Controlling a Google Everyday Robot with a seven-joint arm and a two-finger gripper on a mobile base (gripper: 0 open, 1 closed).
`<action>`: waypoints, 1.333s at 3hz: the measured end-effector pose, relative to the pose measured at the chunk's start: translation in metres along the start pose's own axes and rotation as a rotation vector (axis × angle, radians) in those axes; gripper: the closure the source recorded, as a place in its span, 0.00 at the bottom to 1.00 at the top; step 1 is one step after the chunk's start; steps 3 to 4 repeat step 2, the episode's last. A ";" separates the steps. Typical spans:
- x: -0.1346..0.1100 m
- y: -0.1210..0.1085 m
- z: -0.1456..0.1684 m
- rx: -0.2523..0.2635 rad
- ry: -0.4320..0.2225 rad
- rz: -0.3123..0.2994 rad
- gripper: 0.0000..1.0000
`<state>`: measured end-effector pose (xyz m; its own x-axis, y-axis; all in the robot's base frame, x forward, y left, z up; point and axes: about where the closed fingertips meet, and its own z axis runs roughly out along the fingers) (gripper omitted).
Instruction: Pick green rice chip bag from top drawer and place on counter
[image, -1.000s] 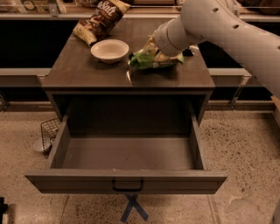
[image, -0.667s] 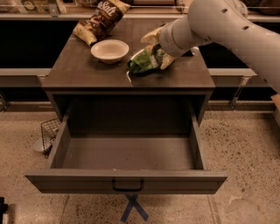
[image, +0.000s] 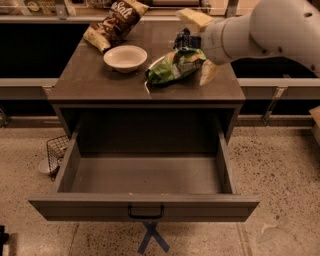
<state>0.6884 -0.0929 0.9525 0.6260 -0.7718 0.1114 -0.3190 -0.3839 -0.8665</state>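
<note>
Camera view: glossy light-green rice chip bag (image: 172, 67) lies on the grey-brown square counter (image: 90, 82), upper centre. Two-finger gripper (image: 200, 46) sits at its right end, fingers spread wide. Likely light, slippery, crushable; pinch the crimped end seam.

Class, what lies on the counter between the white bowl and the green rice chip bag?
Only bare counter, in the camera view; the end effector hovers close beside the green rice chip bag.
</note>
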 end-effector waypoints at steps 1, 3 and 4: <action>0.008 -0.009 -0.056 0.040 0.140 0.028 0.00; 0.001 -0.016 -0.071 0.050 0.167 0.044 0.00; 0.001 -0.016 -0.071 0.050 0.167 0.044 0.00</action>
